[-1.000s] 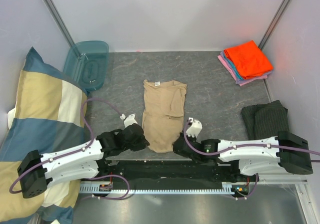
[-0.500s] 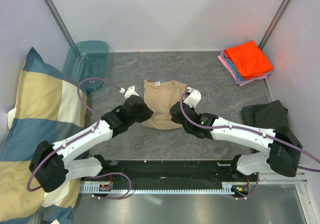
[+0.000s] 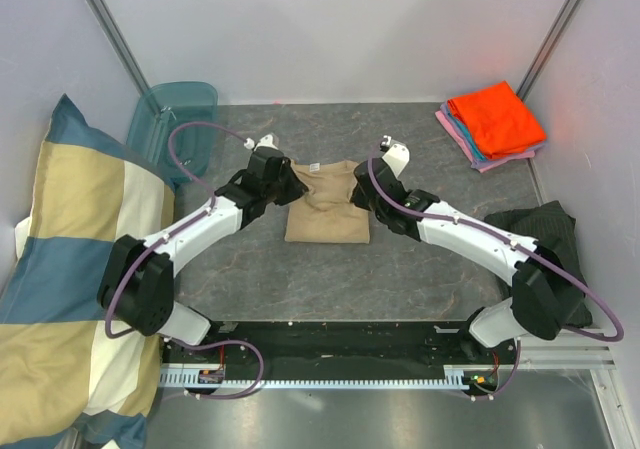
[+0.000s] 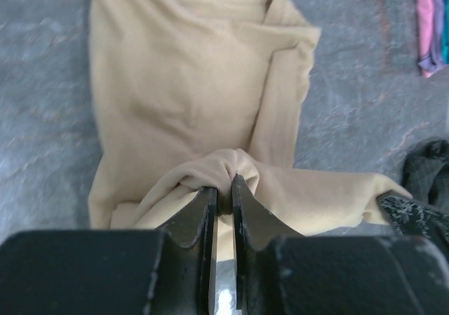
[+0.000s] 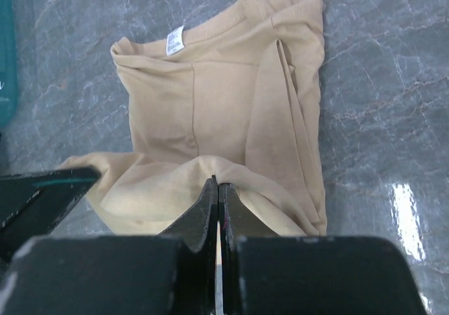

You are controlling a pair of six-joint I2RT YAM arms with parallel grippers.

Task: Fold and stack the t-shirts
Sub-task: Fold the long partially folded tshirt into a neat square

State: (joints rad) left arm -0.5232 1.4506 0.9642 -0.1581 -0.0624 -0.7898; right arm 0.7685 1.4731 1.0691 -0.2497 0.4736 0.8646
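The tan t-shirt point(image 3: 327, 214) lies in the middle of the grey table, its lower half doubled over toward the collar. My left gripper point(image 3: 283, 185) is shut on the hem's left corner, where bunched fabric is pinched between the fingers point(image 4: 224, 187). At the hem's right corner, my right gripper point(image 3: 362, 191) is also shut, with a thin fold of cloth caught at its tips point(image 5: 217, 184). The collar label point(image 5: 175, 40) faces up beyond the raised hem. A stack of folded t-shirts point(image 3: 495, 119), orange on top with blue and pink under it, sits at the back right.
A big blue-and-cream checked pillow point(image 3: 80, 259) fills the left side. A teal bin point(image 3: 175, 129) stands at the back left. A dark grey striped cloth point(image 3: 530, 234) lies at the right edge, close behind my right arm. Walls close in the back and sides.
Both grippers have carried the tan shirt's hem from the near edge toward the collar. The shirt, earlier laid out long, is now folded roughly in half.
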